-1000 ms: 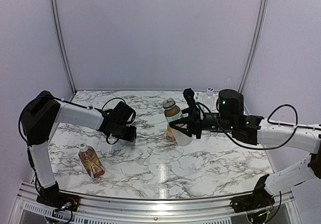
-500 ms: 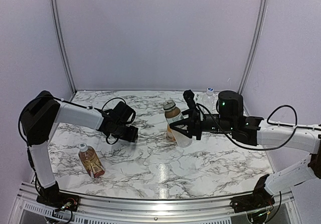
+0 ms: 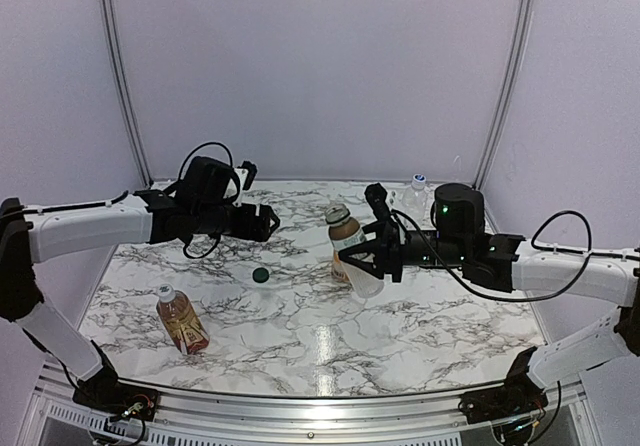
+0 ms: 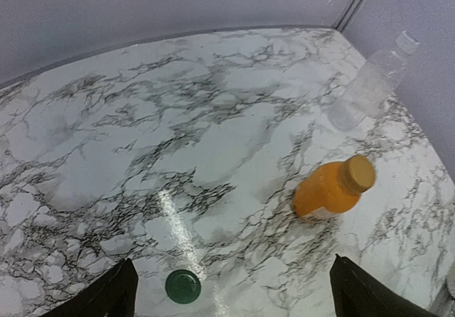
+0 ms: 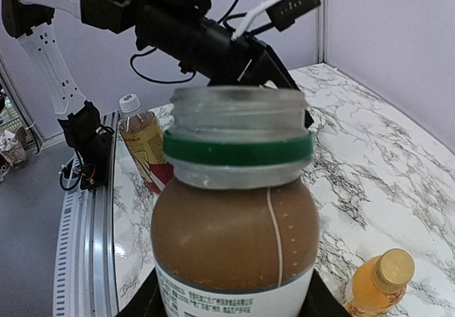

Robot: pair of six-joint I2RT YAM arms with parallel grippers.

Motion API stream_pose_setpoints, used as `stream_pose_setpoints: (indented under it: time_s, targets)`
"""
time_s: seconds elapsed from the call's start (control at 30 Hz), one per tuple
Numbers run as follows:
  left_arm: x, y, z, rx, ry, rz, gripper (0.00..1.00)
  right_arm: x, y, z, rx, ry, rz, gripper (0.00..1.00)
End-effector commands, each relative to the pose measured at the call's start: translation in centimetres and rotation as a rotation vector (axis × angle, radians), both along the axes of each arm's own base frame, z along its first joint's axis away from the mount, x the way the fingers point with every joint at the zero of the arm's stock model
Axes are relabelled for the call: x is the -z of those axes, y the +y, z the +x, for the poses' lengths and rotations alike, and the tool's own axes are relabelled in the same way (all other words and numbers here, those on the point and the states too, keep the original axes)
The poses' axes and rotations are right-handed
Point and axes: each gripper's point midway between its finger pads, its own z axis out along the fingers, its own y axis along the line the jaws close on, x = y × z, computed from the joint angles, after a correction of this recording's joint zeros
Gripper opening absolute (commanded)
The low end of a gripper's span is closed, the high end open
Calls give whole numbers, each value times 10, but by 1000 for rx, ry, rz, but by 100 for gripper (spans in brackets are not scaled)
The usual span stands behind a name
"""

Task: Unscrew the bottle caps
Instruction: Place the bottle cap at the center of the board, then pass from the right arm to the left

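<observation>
While the dark green cap (image 3: 261, 275) is lying loose on the surface (image 3: 400, 316), one unscrewing step is finishing.
The left hand (image 3: 268, 223) is hanging above it, fingers apart and empty. The right hand (image 3: 362, 256) is clamping the opened brown bottle (image 3: 345, 231), probably needing the left hand at its neck next, with the orange bottle (image 4: 323, 192) just beside.

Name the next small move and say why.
Probably swing the left tool over to the neck of the brown bottle in the right tool. Its neck is bare, the green cap lies loose on the table, and the left tool is open and empty, so this bottle looks done.
</observation>
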Motion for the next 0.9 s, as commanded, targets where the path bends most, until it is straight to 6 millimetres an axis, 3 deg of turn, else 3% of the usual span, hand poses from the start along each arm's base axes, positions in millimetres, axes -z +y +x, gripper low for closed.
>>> stream_pose_setpoints:
  time_s: [0.0, 0.07, 0.23, 0.37, 0.53, 0.87]
  targets:
    - [-60, -28, -29, 213, -68, -202, 98, -12, 3, -2, -39, -29, 40, 22]
    - [-90, -38, -45, 315, -106, -293, 99, -11, 6, -3, -54, -26, 39, 23]
    - [-142, -48, -84, 499, -193, -455, 99, -12, 11, -3, -81, -20, 43, 24]
    - [-162, -60, -109, 612, -203, -512, 99, -13, 15, -6, -116, -12, 50, 24]
    - [-168, -84, -125, 690, -201, -507, 99, -16, 20, -12, -169, 3, 71, 24]
    - [-142, -121, -125, 716, -149, -411, 98, -20, 26, -18, -218, 17, 88, 24]
